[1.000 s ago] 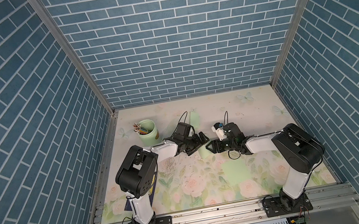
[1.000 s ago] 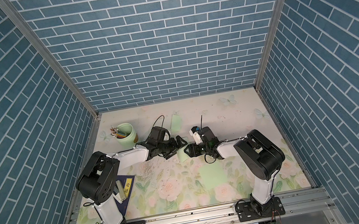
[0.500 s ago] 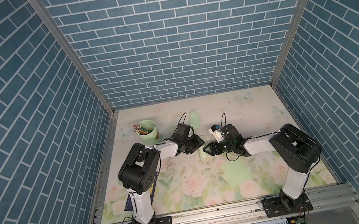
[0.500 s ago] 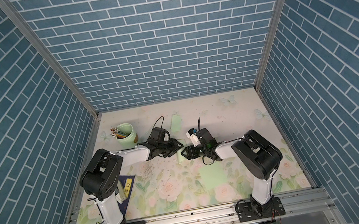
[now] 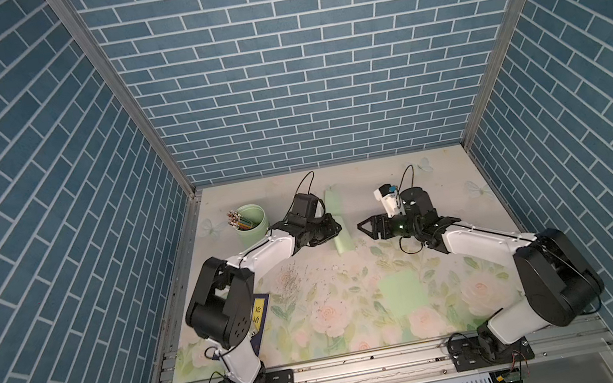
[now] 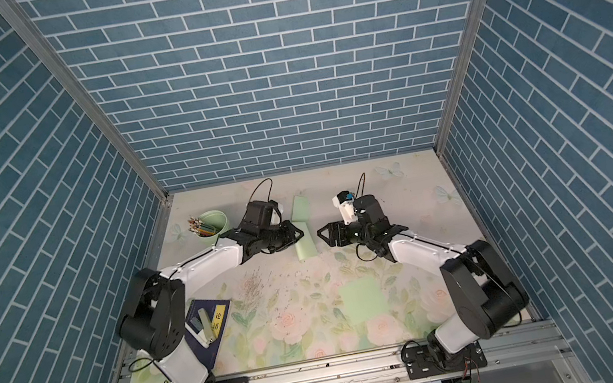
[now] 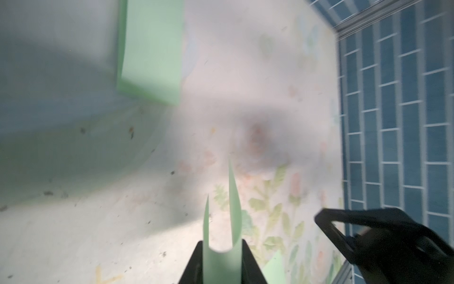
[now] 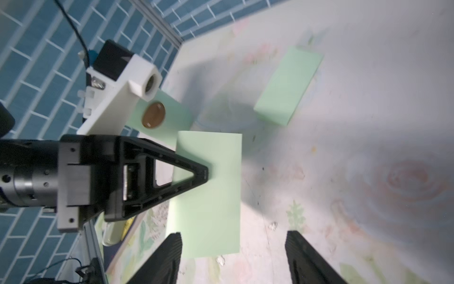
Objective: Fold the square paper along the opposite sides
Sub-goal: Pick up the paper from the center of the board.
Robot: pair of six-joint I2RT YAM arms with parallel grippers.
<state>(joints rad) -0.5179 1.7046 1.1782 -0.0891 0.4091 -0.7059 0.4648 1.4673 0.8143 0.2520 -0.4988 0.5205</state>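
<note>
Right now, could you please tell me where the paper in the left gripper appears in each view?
Top view: held paper, centre.
Top view: held paper, centre.
Left wrist: held paper in left gripper.
Right wrist: held paper at gripper's tip.
Landmark: other folded paper beside it.

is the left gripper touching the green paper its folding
Touching. The left wrist view shows the green paper bent into a loop between the left gripper's fingers, its layers against them.
</note>
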